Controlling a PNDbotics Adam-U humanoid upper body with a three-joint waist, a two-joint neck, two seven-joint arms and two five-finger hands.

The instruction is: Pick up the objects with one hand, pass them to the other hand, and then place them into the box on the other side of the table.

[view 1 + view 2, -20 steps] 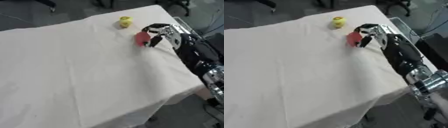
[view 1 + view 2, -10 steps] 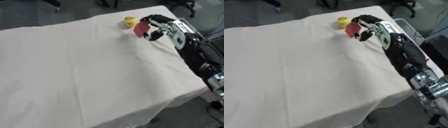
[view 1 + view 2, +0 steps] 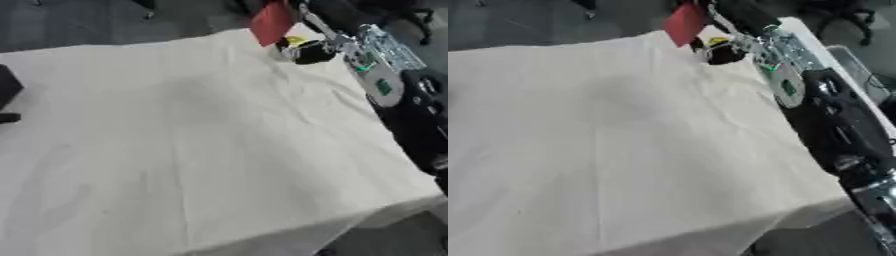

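Note:
A red block [image 3: 272, 22] hangs in the air above the table's far right corner, with my right hand [image 3: 325, 15] shut on its right side. One dark finger [image 3: 308, 51] curls below it. A small yellow object [image 3: 297, 40] lies on the white cloth just behind that finger, partly hidden. My right forearm [image 3: 833, 125] runs down the right side of the table. A black shape [image 3: 7, 89] shows at the left edge of the left eye view, probably my left hand; too little of it shows to be sure.
The white cloth-covered table [image 3: 192, 150] fills most of both views, with its near edge at the bottom right. Dark floor and chair bases lie beyond the far edge. No box is in view.
My right hand has lifted the red object off the cloth, up and towards the far edge. The camera has also shifted, so the whole picture has moved.

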